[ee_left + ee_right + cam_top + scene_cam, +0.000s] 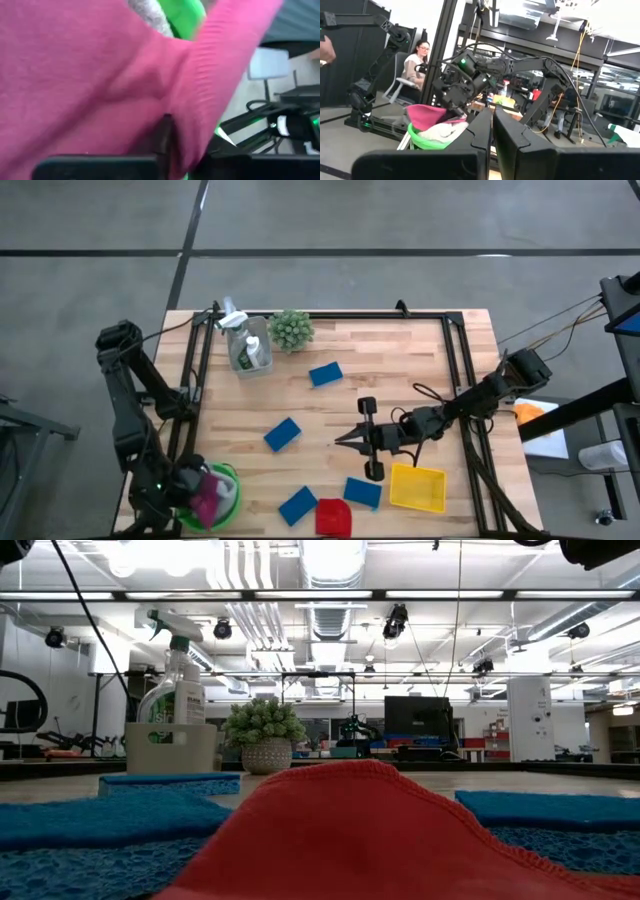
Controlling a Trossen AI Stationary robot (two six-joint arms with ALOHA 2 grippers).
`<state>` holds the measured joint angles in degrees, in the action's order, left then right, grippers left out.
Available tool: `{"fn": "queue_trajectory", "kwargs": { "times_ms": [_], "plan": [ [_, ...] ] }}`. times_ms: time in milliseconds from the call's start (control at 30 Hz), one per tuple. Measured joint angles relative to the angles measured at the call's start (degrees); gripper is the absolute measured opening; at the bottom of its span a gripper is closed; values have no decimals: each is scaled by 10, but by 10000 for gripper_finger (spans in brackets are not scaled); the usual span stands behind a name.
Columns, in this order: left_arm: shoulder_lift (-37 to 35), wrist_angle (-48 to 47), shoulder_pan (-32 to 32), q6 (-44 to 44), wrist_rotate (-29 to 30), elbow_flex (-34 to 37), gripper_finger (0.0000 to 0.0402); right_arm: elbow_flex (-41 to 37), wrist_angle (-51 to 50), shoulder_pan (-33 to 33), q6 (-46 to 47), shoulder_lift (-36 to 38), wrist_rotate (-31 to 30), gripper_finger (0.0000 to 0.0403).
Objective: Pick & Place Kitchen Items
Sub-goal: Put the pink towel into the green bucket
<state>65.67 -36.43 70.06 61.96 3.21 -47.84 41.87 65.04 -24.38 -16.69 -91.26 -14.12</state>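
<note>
At the table's near left corner my left gripper [200, 492] points steeply down into a green bowl [230, 485], shut on a pink cloth [100, 85]. The pink cloth [427, 116] lies over a grey-white cloth [442, 131] in the bowl [427, 143]. My right gripper [345, 441] hovers shut over the table's middle right, holding nothing and pointing toward the left edge. Several blue sponges [283, 433] [325, 373] [362, 492] lie flat on the wood. A red cloth [334, 517] lies at the near edge. My left gripper has the pink cloth between its fingers [165, 132], coming from above and slanting down. The cloth bunches around the fingers and hides the pinch; one layer or several, I cannot tell. Its lower part [422, 120] rests on the other cloth in the green bowl.
A yellow tray [418, 487] sits near the right gripper. A clear caddy with a spray bottle [245, 345] and a spiky green plant [291, 330] stand at the far left. A dark frame rail [460, 370] borders the table. A person [417, 62] sits beyond the table.
</note>
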Motion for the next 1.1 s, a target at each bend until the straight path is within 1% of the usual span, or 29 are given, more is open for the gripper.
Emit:
{"fn": "queue_trajectory", "kwargs": {
  "times_ms": [267, 400, 467, 533, 800, 933, 1100],
  "plan": [
    [-22, -24, 0, 39, 6, -10, 138, 0, -9, 0, 4, 0, 0, 18],
    [-33, -26, 0, 65, -34, -10, 169, 0, -9, 0, 4, 0, 0, 18],
    [-45, -28, 0, 81, -34, -10, 176, 0, -9, 0, 4, 0, 0, 18],
    [-59, -41, 0, 86, -15, -10, 178, 0, -9, 0, 4, 0, 0, 18],
    [-107, -99, 0, 86, 107, -10, 179, 0, -13, 0, 4, -1, 0, 18],
    [-110, -139, 0, 86, 181, -9, 179, 0, -15, 0, 4, -1, 0, 18],
    [-102, -160, -1, 86, 234, 5, 179, 0, -23, 0, 4, -1, 0, 18]
  ]
}}
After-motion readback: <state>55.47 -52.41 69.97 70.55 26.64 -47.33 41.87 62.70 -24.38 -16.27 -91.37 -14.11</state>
